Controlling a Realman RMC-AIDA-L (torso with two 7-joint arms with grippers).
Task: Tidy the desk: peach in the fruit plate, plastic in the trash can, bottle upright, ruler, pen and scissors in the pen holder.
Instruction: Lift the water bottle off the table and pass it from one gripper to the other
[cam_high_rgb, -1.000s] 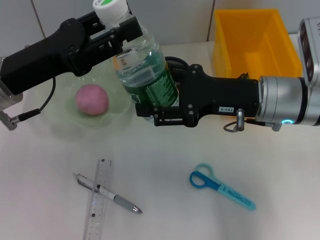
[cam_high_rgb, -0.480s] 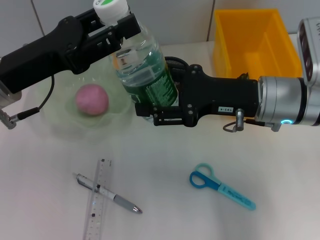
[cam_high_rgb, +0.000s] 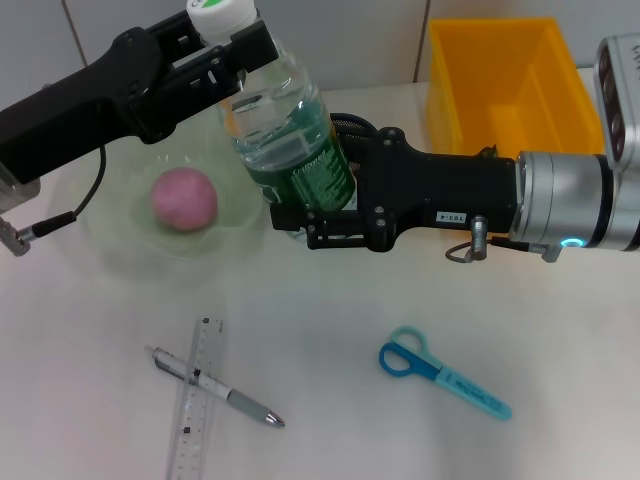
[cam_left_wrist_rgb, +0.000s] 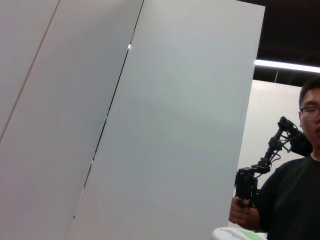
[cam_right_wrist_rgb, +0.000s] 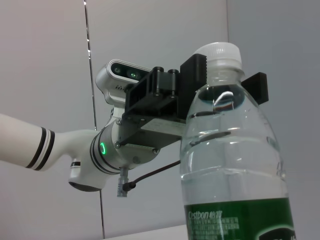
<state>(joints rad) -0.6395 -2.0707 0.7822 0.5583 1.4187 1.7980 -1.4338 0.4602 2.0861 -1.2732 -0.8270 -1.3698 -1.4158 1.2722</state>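
White tabletop (cam_high_rgb: 330, 420): peach (cam_high_rgb: 184, 199) plated; both jaws clamped the bottle (cam_high_rgb: 290, 150); ruler (cam_high_rgb: 196, 398), pen (cam_high_rgb: 215, 386), scissors (cam_high_rgb: 443, 373) remained out.

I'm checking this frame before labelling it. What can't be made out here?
- Base of the clear green-labelled water bottle: head view, hidden by the right pincer.
- Black mesh pen holder: head view, only its rim shows behind the right arm.
- Left pincer at the white cap: its grip is unclear.
- Plastic scrap: in no view.
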